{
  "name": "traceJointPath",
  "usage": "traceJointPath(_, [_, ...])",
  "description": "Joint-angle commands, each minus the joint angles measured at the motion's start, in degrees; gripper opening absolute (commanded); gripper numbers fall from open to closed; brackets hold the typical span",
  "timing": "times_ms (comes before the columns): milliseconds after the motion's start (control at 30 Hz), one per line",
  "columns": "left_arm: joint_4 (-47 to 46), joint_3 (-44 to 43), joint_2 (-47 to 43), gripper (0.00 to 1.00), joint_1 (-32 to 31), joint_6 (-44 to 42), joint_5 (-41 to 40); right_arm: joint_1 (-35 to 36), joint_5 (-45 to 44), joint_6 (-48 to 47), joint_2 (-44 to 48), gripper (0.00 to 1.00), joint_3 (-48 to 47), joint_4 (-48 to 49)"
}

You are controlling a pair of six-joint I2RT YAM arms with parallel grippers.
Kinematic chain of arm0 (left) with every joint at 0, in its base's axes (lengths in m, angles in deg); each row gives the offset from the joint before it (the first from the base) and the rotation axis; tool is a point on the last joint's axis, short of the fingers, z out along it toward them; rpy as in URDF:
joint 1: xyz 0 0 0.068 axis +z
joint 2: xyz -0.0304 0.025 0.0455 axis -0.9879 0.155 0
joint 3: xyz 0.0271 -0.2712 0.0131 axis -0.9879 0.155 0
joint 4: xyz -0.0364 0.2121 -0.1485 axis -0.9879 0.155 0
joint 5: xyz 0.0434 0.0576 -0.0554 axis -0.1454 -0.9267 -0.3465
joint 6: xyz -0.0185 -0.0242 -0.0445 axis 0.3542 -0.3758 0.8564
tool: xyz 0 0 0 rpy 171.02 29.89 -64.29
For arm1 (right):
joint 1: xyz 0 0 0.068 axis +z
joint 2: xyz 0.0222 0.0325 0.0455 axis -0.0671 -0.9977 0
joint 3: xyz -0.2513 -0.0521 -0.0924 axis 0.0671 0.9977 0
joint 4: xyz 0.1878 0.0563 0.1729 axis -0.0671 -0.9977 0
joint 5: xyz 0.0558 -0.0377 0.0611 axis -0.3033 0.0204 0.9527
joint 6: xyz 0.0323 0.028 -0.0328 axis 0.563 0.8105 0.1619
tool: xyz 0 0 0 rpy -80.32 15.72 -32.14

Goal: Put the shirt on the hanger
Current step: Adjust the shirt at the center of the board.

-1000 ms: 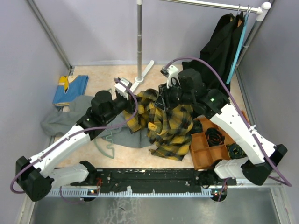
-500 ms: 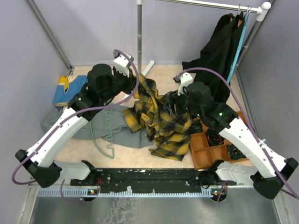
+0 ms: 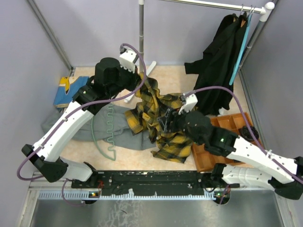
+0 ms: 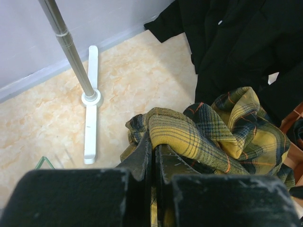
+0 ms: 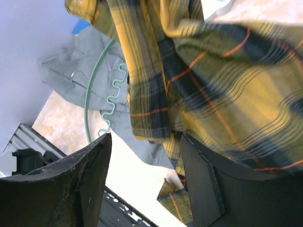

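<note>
Tabletop [image 3: 170,75]: your left gripper [image 4: 152,146] clamps the shirt [image 3: 147,113]; your right gripper [image 5: 146,142] gapes empty; the hanger [image 3: 110,135] lies on grey cloth [image 3: 130,138] at the shirt's nine o'clock.

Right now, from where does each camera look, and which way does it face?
Top external: above and behind the bases, facing down at the table; both arms show.
Left wrist: on the left arm, looking along the left gripper, shut on the shirt, toward the rack pole.
Right wrist: looking past the open right gripper at shirt and hanger.
All share the shirt.
</note>
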Motion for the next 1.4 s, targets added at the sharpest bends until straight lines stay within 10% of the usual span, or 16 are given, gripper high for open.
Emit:
traceJointPath(0, [-0.23, -2.16, 0.05, 0.0, -0.13, 0.54, -1.87, 4.6, -13.92, 10.09, -1.67, 0.63, 3.43, 9.0])
traceJointPath(400, [-0.45, -0.86, -1.18, 0.0, -0.13, 0.35, -2.86, 6.3, -19.7, 12.29, -10.75, 0.66, 3.65, 14.3])
traceJointPath(733, [-2.85, 5.93, -8.61, 0.0, -0.13, 4.65, -4.33, 6.27, -26.03, -1.82, -3.47, 0.0, -3.27, 9.3])
traceJointPath(1367, [-0.76, -30.85, -1.64, 0.0, -0.13, 2.52, 15.72, 6.27, -13.48, -51.28, -31.42, 0.0, -83.62, 0.96])
